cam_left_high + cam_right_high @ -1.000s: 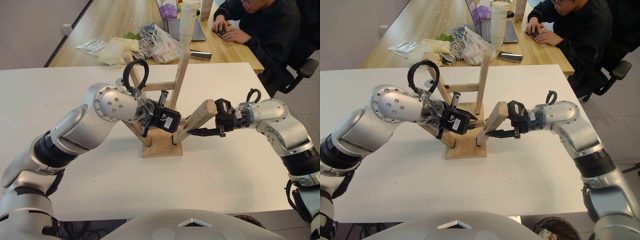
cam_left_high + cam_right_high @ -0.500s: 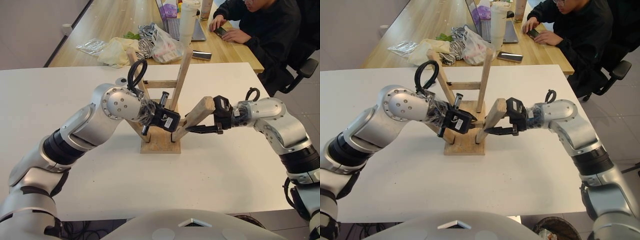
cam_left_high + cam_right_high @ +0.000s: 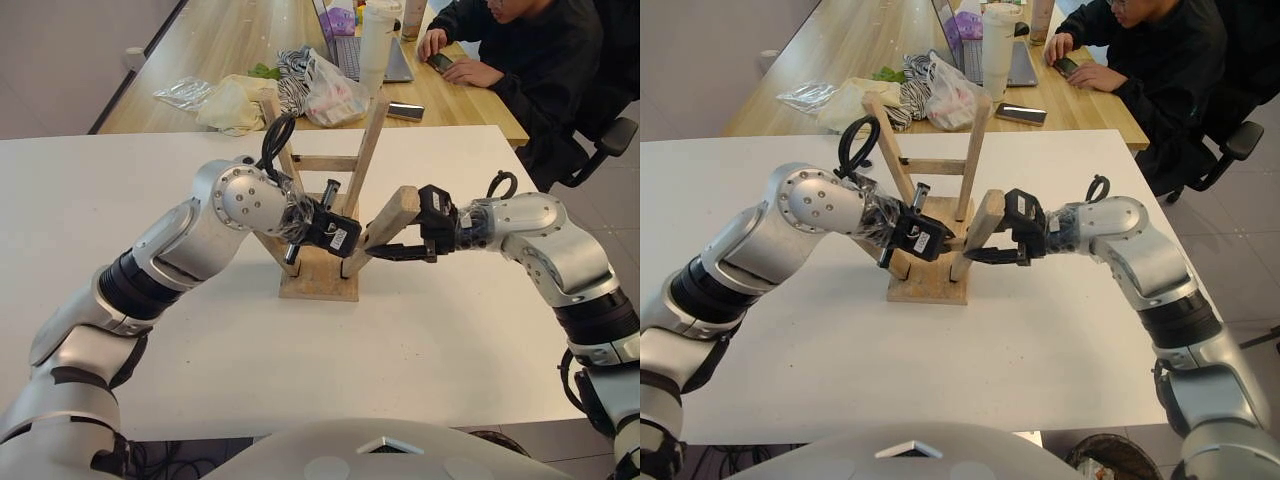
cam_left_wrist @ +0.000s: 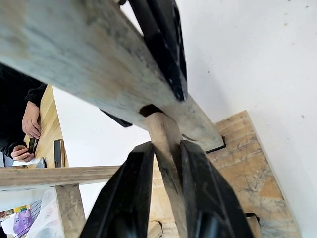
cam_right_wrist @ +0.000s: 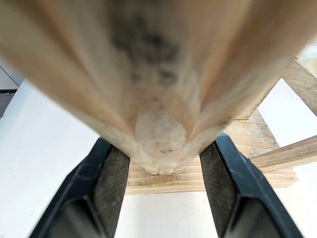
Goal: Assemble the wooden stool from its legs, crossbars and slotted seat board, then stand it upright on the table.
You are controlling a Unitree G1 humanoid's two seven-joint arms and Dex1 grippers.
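The seat board [image 3: 318, 289] lies flat on the table [image 3: 430, 345] with the far legs [image 3: 975, 150] standing at its back, the upper crossbar [image 3: 935, 167] between them, and the leaning leg [image 3: 388, 222] slants rightward from its near right corner into my right gripper [image 3: 386, 247], my left gripper [image 3: 335, 238] just left, around the low crossbar [image 4: 166, 144] plugged into that leg.

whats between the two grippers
The slanted leg in the right gripper, with the crossbar from the left gripper entering its hole; the left wrist view shows it.

Bright, even overhead light; the white counter [image 3: 450, 350] carries only soft shadows below the left gripper [image 3: 343, 243]. Head views are sharp. Against the right gripper [image 5: 163, 163], the leg [image 5: 158, 64] blurs, out of focus at close range.
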